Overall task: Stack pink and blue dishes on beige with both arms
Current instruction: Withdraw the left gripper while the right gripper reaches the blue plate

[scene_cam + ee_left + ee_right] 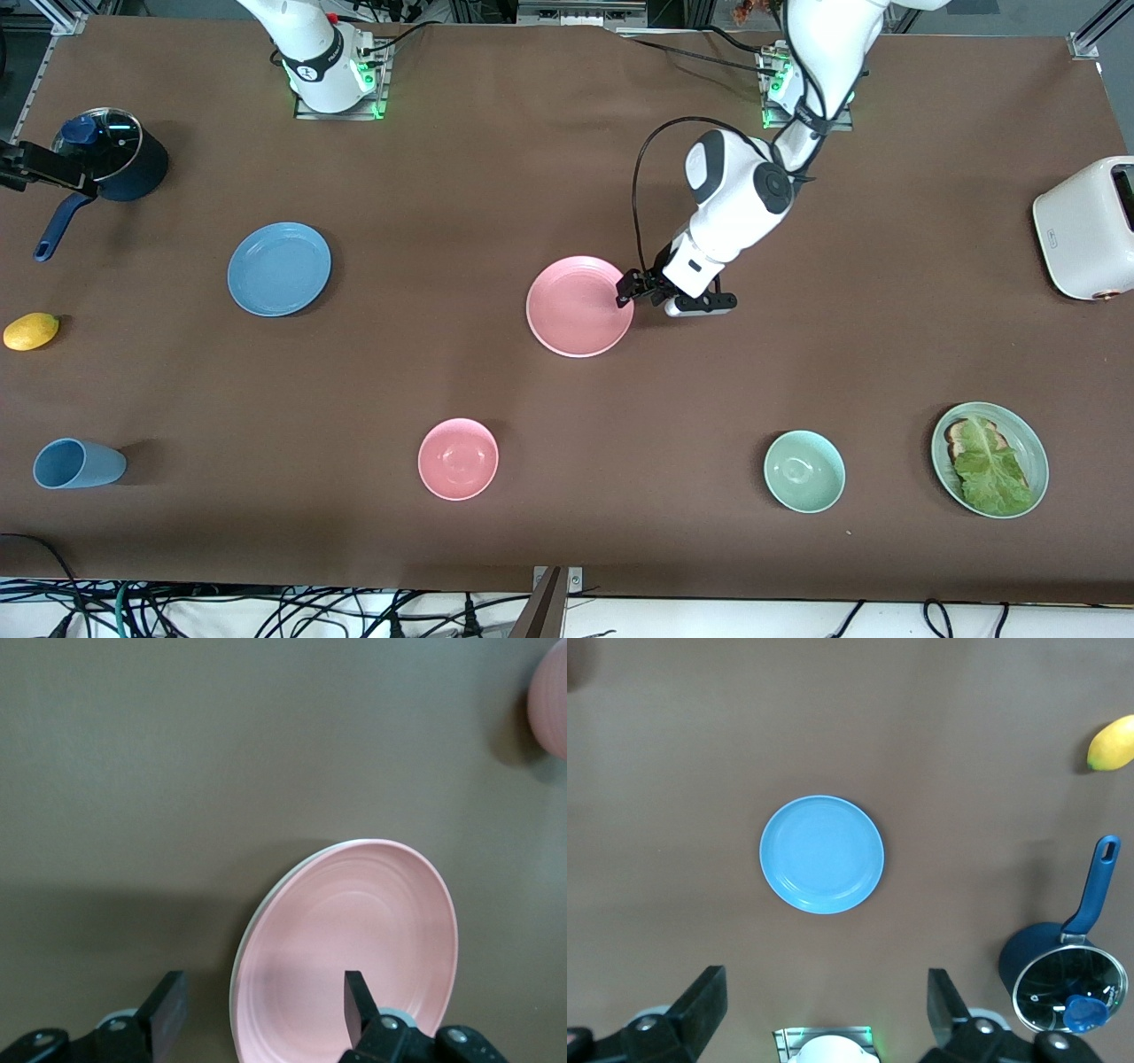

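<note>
The pale pink plate (578, 306) lies at the table's middle. In the left wrist view a thin cream edge (251, 935) shows under its rim; the rest of the beige plate is hidden. My left gripper (631, 289) is low at the plate's edge toward the left arm's end. It is open (266, 997), one finger over the plate's inside and the other outside over the table. The blue plate (279, 268) lies toward the right arm's end. My right gripper (828, 992) hangs open and empty high above the table, at the left edge of the front view, with the blue plate (821, 854) below.
A pink bowl (458, 458), a green bowl (804, 470) and a green plate (1038, 447) with toast and lettuce sit nearer the front camera. A blue cup (78, 463), a lemon (31, 330) and a dark pot (111, 155) are at the right arm's end. A white toaster (1085, 226) stands at the left arm's end.
</note>
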### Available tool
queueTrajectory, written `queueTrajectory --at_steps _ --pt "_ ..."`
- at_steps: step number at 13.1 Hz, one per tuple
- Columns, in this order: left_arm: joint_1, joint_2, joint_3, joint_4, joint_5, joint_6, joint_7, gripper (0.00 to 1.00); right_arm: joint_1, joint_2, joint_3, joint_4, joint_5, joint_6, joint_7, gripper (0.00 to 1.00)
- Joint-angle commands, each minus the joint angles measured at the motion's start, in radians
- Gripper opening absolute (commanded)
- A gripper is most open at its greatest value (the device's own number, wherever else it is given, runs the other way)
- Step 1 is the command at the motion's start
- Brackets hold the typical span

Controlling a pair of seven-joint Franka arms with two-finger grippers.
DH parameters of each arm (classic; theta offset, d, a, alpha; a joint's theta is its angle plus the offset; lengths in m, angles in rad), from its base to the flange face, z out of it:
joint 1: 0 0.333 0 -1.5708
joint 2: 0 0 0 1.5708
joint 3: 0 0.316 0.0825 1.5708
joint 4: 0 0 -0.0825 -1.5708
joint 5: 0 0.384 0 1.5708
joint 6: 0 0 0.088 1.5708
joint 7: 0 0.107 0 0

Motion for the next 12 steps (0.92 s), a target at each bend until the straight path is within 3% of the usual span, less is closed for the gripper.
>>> queueTrajectory --at_steps 1,3,5,8,12 --pt "0.024 -0.060 0.094 0.133 0.205 -0.308 -0.059 0.88 -0.010 0.041 0.003 0.003 0.007 -0.013 -0.017 1.00" --pt "0.091 -0.062 0.120 0.297 0.402 -0.592 -0.094 0.93 -0.012 0.075 0.003 -0.025 0.018 -0.001 -0.019 1.00" --pt "0.142 -0.062 0.122 0.443 0.517 -0.827 -0.091 0.98 -0.015 0.098 0.002 -0.088 0.021 0.072 -0.020 1.00" --pt "0.205 -0.065 0.122 0.566 0.614 -0.989 -0.056 0.99 -0.016 0.101 -0.007 -0.245 0.041 0.253 -0.054 1.00" --pt "0.313 -0.080 0.122 0.655 0.673 -1.098 0.083 1.00 -0.016 0.126 -0.061 -0.450 0.054 0.506 -0.155 1.00"
